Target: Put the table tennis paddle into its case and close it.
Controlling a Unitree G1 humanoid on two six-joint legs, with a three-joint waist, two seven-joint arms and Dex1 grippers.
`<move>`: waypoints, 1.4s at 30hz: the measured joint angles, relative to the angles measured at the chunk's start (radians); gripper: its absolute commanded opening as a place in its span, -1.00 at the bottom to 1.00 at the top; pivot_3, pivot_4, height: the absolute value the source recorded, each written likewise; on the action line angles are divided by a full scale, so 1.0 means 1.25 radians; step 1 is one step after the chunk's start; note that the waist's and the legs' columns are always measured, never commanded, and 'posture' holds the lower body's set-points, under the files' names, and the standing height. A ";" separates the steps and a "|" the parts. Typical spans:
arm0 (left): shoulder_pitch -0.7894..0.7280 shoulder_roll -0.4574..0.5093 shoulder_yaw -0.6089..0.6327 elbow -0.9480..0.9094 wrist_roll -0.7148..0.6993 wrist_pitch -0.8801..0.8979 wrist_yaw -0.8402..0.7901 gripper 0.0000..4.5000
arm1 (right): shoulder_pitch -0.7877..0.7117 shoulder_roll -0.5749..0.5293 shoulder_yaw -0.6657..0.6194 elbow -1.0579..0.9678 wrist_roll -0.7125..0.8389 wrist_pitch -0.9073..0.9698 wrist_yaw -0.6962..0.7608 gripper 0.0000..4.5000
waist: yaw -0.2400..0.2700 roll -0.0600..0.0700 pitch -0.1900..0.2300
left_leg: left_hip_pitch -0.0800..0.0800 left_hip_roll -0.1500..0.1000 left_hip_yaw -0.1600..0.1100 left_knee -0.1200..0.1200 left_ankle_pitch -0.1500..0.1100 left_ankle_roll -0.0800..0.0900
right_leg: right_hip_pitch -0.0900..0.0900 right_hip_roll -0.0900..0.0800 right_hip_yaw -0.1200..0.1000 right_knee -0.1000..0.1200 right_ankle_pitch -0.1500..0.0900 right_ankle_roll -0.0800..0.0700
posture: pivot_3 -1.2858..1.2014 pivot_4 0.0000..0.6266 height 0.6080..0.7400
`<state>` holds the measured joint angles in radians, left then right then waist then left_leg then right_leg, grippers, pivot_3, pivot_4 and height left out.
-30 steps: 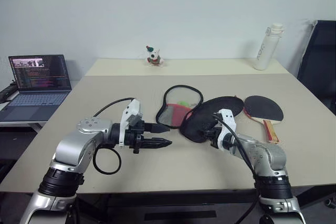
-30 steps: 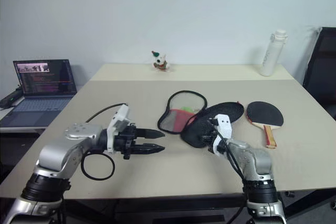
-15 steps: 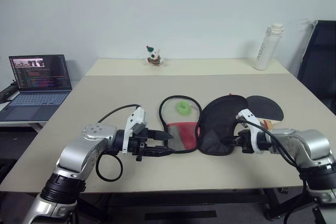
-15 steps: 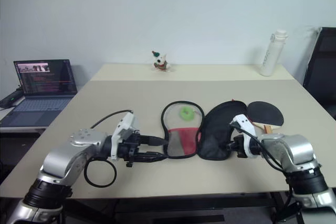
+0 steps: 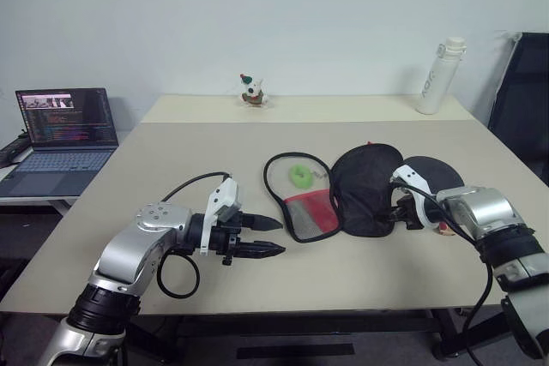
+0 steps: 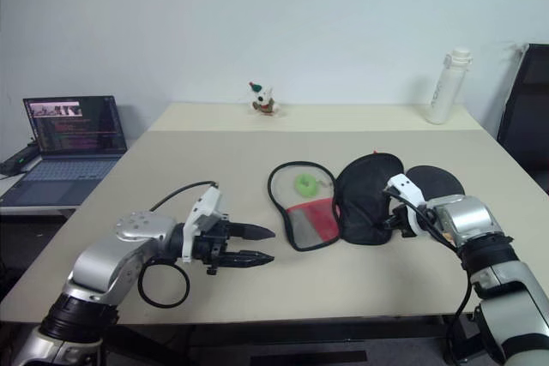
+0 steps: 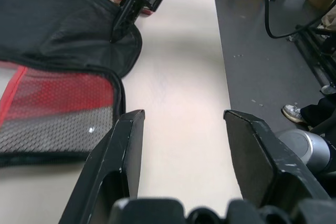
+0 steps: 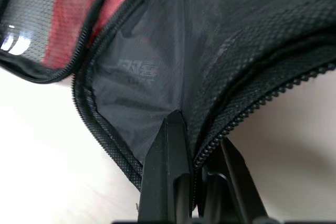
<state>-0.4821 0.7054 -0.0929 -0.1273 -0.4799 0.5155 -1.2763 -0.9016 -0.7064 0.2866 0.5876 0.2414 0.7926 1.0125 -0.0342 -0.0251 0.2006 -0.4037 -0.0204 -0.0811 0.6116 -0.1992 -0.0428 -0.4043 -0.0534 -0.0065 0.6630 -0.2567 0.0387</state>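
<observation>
the case (image 5: 339, 201) is laid open at frame centre, its black flap pinched by the right gripper (image 5: 395, 212), while the table tennis paddle (image 5: 433, 176) is left outside at right and the left gripper (image 5: 273, 237) is held spread, empty.

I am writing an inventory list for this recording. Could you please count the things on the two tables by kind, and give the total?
Sports gear: 2, the case, spread open, and the table tennis paddle partly behind it.
Drink containers: 1, the white bottle.
Toys: 1, the small figurine.
Electronics: 1, the laptop on the side table.
Total: 5
</observation>
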 measured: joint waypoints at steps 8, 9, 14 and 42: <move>0.001 0.000 -0.005 0.006 0.014 -0.021 0.000 0.16 | -0.074 -0.001 0.013 0.124 -0.093 -0.073 0.063 -0.98 | 0.000 0.000 0.000 | 0.000 0.000 0.000 0.000 0.000 0.000 | 0.000 0.000 0.000 0.000 0.001 -0.002 | 0.03 -0.52 1.00; 0.001 -0.001 -0.008 0.010 0.016 -0.022 -0.001 0.16 | -0.080 -0.001 0.012 0.135 -0.103 -0.081 0.063 -0.98 | 0.000 0.000 0.000 | 0.000 0.000 0.000 0.000 0.000 0.000 | 0.000 0.000 0.000 0.000 0.002 -0.003 | 0.03 -0.52 1.00; 0.000 -0.004 -0.018 0.016 0.021 -0.035 -0.001 0.16 | -0.098 0.018 0.002 0.190 -0.123 -0.095 0.046 -0.45 | 0.000 0.000 0.000 | 0.000 0.000 0.000 0.000 0.000 0.000 | 0.000 0.000 0.000 0.000 0.002 -0.003 | 0.03 -0.52 1.00; -0.055 -0.046 -0.025 0.053 0.013 -0.047 0.000 0.16 | 0.096 -0.053 -0.346 -0.067 -0.127 -0.033 -0.309 0.98 | 0.000 0.000 0.000 | 0.001 0.000 0.001 0.001 0.000 0.000 | 0.000 0.000 0.001 0.002 0.002 -0.003 | 0.03 -0.52 1.00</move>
<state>-0.5512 0.6479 -0.1236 -0.0608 -0.4641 0.4563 -1.2763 -0.7817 -0.7722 -0.1454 0.5034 0.0826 0.7514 0.6262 -0.0345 -0.0246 0.2009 -0.4031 -0.0209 -0.0795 0.6124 -0.1991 -0.0430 -0.4044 -0.0539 -0.0047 0.6652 -0.2543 0.0348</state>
